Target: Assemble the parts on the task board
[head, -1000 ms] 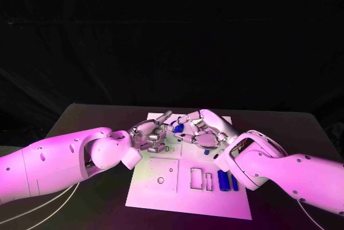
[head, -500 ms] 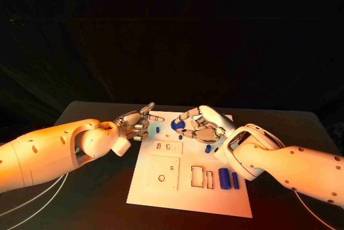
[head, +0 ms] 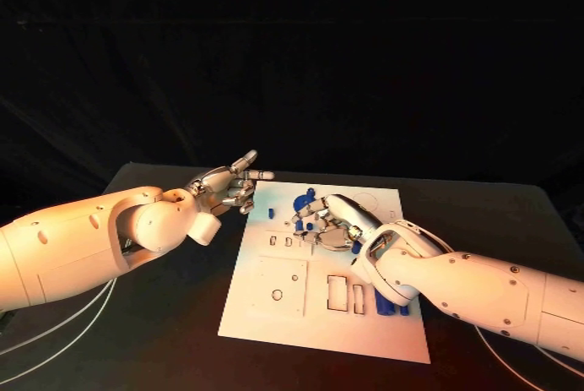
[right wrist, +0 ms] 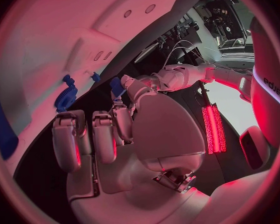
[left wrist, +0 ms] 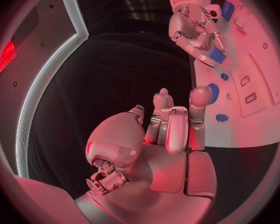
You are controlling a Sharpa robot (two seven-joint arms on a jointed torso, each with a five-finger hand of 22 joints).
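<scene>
In the middle of the black table [head: 146, 340] lies the white task board [head: 322, 323], with rectangular cutouts near its front and small blue parts [head: 305, 197] scattered at its far end; more blue parts [head: 392, 306] lie by the right forearm. No writing on the board can be read. The right hand [head: 327, 222] hangs over the board's middle with its fingers curled down; whether it holds a part cannot be told. The left hand [head: 229, 188] hovers at the board's far left corner, fingers apart, one pointing outward, holding nothing.
</scene>
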